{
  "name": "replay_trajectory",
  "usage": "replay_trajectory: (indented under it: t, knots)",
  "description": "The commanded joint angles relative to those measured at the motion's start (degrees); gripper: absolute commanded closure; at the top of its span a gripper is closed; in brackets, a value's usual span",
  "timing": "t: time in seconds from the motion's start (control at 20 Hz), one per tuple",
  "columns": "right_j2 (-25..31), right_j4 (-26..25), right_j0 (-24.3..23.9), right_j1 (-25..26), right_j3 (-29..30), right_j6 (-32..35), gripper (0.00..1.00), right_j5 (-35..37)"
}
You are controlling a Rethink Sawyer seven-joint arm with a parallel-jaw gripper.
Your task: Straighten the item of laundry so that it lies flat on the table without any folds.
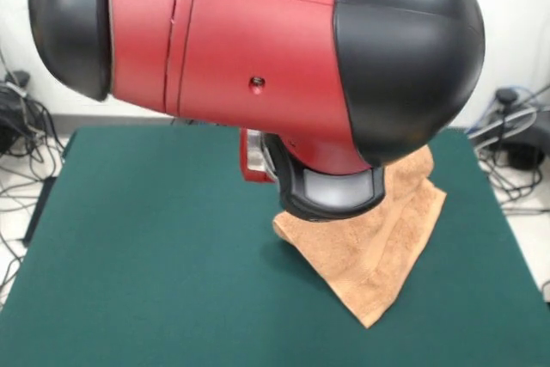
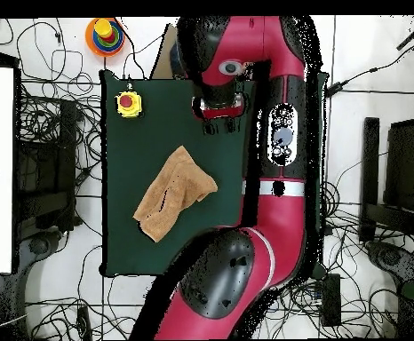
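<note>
A: Front view, item 1?
B: Arm [image 1: 258,49], red/black, fills upper pic. Fingers hidden behind it; they're spread, not pressed together.
A: Item 2?
B: Towel [image 1: 378,238], orange-tan terry, crumpled, w/ folds, not flat. Lies on green worktop [image 1: 146,238], partly under arm's black end; one corner points toward near edge.
A: Overhead view?
B: Towel [image 2: 175,204] approx. mid-worktop [image 2: 122,240], bunched, lying diagonally, creases visible. Arm [image 2: 273,178] runs along one side of worktop, bending over its far end. Fingers again spread, towel lies clear of them.
A: Misc?
B: Yellow box w/ red button [image 2: 128,104] on worktop corner, well apart from towel. Coloured ring stacker [image 2: 107,35] on floor. Cables [image 2: 59,178] around.
</note>
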Motion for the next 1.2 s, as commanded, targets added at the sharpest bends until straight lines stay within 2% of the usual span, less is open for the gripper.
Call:
replay_trajectory:
  t: [0.05,0.5,0.85,0.9,1.05,1.2]
  knots:
    - [3.7,-8.1,1.2,-0.2,-3.1,-13.8,0.0,4.7]
    - [10.0,-16.8,1.3,-0.2,-7.2,-18.2,0.0,7.6]
    - [20.5,-29.5,0.3,0.6,-10.8,-21.5,0.0,9.0]
    - [23.2,-30.5,0.0,1.2,-11.6,-18.7,0.0,7.0]
    - [33.6,-34.2,-1.3,3.9,-14.4,-3.6,0.0,-1.3]
    - [40.8,-41.5,-2.3,5.2,-15.6,4.3,0.0,-3.1]
